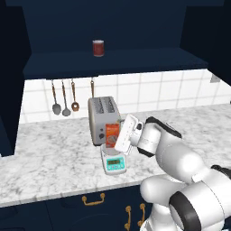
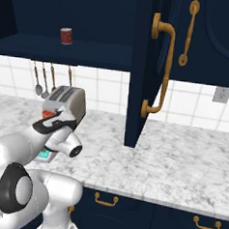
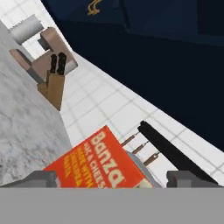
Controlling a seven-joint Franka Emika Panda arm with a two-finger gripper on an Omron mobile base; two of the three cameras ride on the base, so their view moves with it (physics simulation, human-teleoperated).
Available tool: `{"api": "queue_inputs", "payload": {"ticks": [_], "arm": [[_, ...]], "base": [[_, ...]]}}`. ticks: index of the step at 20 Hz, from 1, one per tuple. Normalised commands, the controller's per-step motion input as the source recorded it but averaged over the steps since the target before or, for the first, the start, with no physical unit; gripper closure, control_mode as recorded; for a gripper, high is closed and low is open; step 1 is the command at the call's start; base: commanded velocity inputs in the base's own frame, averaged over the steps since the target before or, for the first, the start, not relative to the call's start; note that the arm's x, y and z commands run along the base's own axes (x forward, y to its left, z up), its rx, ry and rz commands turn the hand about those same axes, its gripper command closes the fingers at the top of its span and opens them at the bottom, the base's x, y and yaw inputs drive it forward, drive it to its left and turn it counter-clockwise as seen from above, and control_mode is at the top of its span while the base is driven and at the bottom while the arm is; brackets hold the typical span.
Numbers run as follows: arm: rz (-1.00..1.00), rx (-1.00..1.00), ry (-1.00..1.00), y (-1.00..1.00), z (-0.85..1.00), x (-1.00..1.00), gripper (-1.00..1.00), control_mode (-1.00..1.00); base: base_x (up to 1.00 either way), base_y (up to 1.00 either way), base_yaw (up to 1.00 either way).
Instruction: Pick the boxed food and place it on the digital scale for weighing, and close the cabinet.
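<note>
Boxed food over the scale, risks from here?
1. The boxed food sits upright between the gripper fingers, so it may topple on the digital scale.
2. The toaster stands right behind; the box could bump it.
3. The cabinet door hangs open, a snag for the arm.

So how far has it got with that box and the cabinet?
Partway. The box has been picked: it sits between the claw tips, right above the scale in front of the toaster. I cannot tell whether it rests on the plate yet or whether the claw has let go. The cabinet door stands open, so closing it is left.
</note>
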Motion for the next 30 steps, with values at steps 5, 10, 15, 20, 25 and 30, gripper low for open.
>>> {"api": "queue_inputs", "payload": {"ticks": [5, 10, 15, 20, 25, 30], "arm": [[-0.04, 0.01, -0.01, -0.15, 0.01, -0.38, -1.00, -1.00], [-0.05, 0.01, -0.08, -0.25, 0.14, -0.47, -1.00, -1.00], [-0.14, 0.03, -0.26, -0.67, 0.33, -1.00, -1.00, -1.00], [-0.15, 0.02, -0.21, -0.78, 0.38, -1.00, -1.00, -1.00], [-0.10, 0.03, -0.16, -0.97, 0.19, -1.00, -1.00, -1.00], [-0.12, 0.04, -0.32, -0.50, -0.19, -0.93, -1.00, -1.00]], "base": [[0.00, 0.00, 0.00], [0.00, 0.00, 0.00], [0.00, 0.00, 0.00], [0.00, 0.00, 0.00], [0.00, 0.00, 0.00], [0.00, 0.00, 0.00]]}}
